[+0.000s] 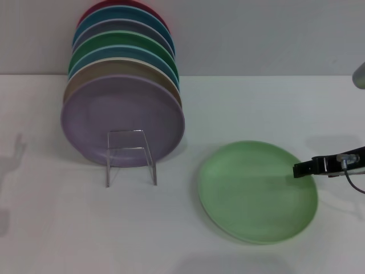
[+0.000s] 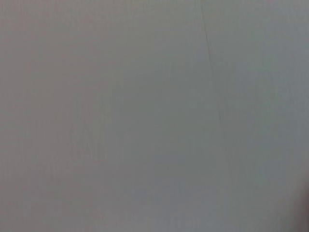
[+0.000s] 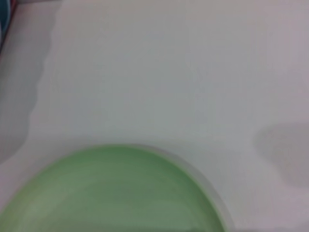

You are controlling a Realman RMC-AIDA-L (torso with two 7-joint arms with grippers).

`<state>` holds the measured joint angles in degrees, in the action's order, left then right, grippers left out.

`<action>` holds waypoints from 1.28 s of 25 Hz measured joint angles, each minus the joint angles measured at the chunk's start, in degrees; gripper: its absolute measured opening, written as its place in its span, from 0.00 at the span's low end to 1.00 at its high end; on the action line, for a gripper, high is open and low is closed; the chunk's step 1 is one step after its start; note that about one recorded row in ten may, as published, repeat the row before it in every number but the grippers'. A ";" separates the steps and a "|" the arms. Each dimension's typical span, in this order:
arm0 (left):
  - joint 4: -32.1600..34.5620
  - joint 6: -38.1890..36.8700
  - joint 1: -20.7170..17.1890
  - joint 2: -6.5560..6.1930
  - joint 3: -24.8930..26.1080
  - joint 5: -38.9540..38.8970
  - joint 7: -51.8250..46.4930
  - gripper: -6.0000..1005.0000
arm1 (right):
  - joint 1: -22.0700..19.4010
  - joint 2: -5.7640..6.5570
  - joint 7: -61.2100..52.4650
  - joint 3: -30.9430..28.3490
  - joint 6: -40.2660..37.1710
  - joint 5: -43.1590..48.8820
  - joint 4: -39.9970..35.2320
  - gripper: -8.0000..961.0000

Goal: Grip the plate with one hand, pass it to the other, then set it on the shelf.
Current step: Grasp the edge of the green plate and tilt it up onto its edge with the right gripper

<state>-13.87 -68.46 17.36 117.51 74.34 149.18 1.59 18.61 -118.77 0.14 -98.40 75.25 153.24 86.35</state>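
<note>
The pale mint-green plate lies on the white table at the front right. It also fills the lower part of the right wrist view. My right gripper, black with a small cable, reaches in from the right edge, and its tip is at the plate's right rim. The wire shelf stands to the left of the plate, its square loop front facing me. My left gripper is out of view; the left wrist view shows only a plain grey surface.
Several plates stand upright in a row on the shelf, with a lilac-purple plate at the front and green, blue and red ones behind it. A grey wall rises behind the table. Bare white tabletop lies at the front left.
</note>
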 joint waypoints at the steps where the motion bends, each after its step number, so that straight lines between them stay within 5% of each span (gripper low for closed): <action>1: 0.02 0.00 -0.02 0.02 0.04 0.01 0.00 0.81 | 0.32 0.01 0.21 0.00 -0.23 0.12 -0.73 0.83; 32: 0.51 -0.01 0.59 0.26 -0.31 0.15 0.27 0.81 | 4.13 -0.06 1.53 0.04 -3.09 0.22 -8.64 0.81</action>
<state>-13.36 -68.47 17.95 117.77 74.03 149.33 1.86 22.74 -118.83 1.67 -98.36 72.16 153.46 77.71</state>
